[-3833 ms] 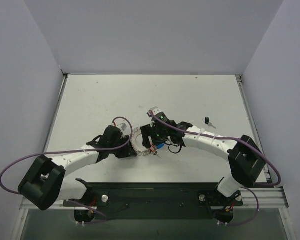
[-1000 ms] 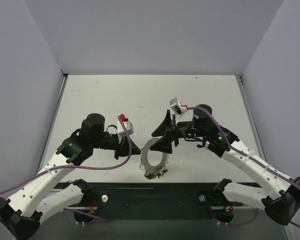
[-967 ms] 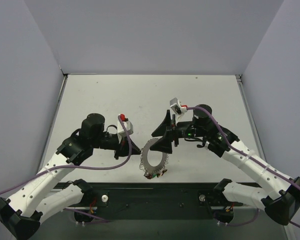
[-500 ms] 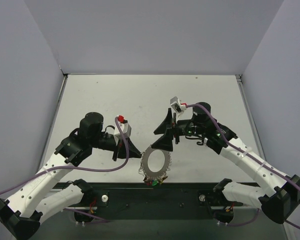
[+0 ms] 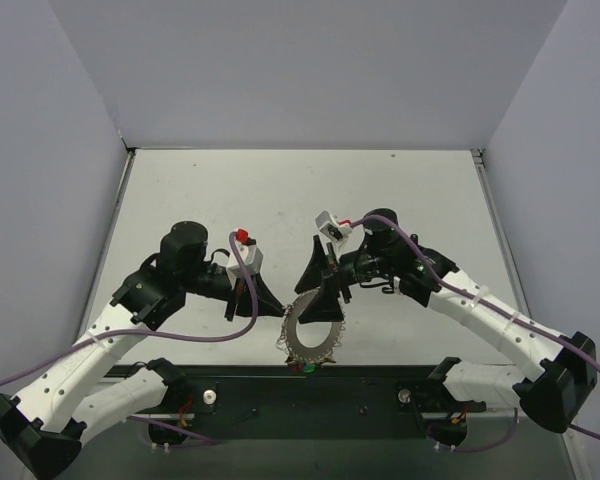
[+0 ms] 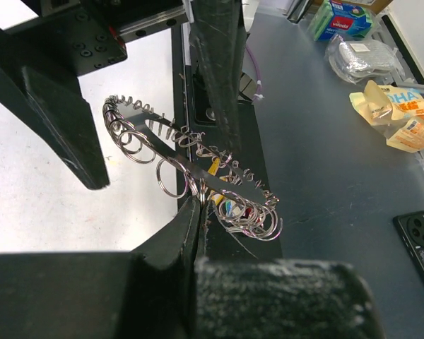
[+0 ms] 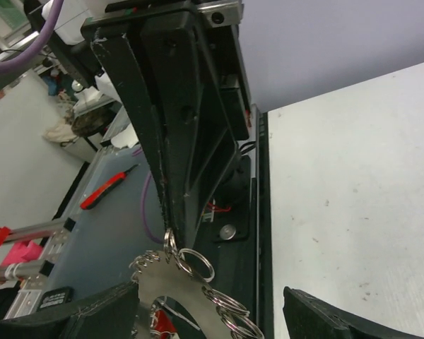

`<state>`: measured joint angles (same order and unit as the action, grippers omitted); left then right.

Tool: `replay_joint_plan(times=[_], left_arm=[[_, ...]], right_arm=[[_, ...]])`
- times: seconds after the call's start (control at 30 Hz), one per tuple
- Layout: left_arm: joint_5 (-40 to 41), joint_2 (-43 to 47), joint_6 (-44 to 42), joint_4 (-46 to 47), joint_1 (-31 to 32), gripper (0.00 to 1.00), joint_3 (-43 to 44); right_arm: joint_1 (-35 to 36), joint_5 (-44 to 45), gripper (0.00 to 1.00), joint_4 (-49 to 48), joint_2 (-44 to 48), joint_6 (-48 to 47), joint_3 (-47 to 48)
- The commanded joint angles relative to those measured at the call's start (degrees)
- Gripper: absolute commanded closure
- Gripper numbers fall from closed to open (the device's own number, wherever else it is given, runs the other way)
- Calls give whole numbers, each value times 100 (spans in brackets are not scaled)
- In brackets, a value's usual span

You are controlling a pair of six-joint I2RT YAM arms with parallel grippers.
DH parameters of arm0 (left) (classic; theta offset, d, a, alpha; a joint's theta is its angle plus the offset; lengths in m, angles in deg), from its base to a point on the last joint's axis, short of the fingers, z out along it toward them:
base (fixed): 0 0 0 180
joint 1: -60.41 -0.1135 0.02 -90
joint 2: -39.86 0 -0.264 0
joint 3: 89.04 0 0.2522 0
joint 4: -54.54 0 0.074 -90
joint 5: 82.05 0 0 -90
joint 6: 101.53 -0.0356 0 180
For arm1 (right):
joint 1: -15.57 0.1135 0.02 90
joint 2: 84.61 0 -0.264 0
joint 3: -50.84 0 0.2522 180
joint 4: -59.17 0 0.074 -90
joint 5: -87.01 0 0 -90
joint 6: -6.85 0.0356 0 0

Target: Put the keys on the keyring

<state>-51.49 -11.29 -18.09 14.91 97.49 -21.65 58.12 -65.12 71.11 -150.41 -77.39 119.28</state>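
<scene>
The keyring [image 5: 298,342], a flat silvery disc with small wire rings round its rim, hangs in the air over the table's near edge. My left gripper [image 5: 272,308] is shut on one of those small rings at the disc's upper left; the left wrist view shows its jaws [image 6: 198,201] pressed together on the ring, with the keyring [image 6: 198,168] stretching away. The keys [image 5: 302,364], with red, green and yellow heads, dangle from the bottom of the keyring [image 7: 166,293]. My right gripper [image 5: 320,288] stands open at the disc's top, one finger either side, touching nothing.
The black base rail [image 5: 310,385] runs just below the hanging keys. The white table [image 5: 280,200] lies behind both arms, with grey walls on three sides. Beyond the table's near edge, the left wrist view shows a dark floor with packets [image 6: 396,113].
The right gripper has let go of the keyring, opened wider and shifted left. The keyring is hanging from the left gripper alone.
</scene>
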Motion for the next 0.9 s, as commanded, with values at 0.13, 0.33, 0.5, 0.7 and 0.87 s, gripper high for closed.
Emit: replay_joint_plan(times=[0.13,0.33,0.5,0.7,0.87], left_arm=[[-340,9,85,627,19,100,342],[-112,114,121,662,19,100,307],[774,325,94,478,10,93,324],[1979,931,349,652,1,31,210],[1937,1073,490,829,1,25,122]], right_arm=[[70,-748,33,59,-284,-233,439],[70,-871,85,112,-372,-189,553],[52,-862,100,121,-267,-163,553],[0,-950,100,138,-117,-189,509],[-27,-1056,100,139,-56,-224,509]])
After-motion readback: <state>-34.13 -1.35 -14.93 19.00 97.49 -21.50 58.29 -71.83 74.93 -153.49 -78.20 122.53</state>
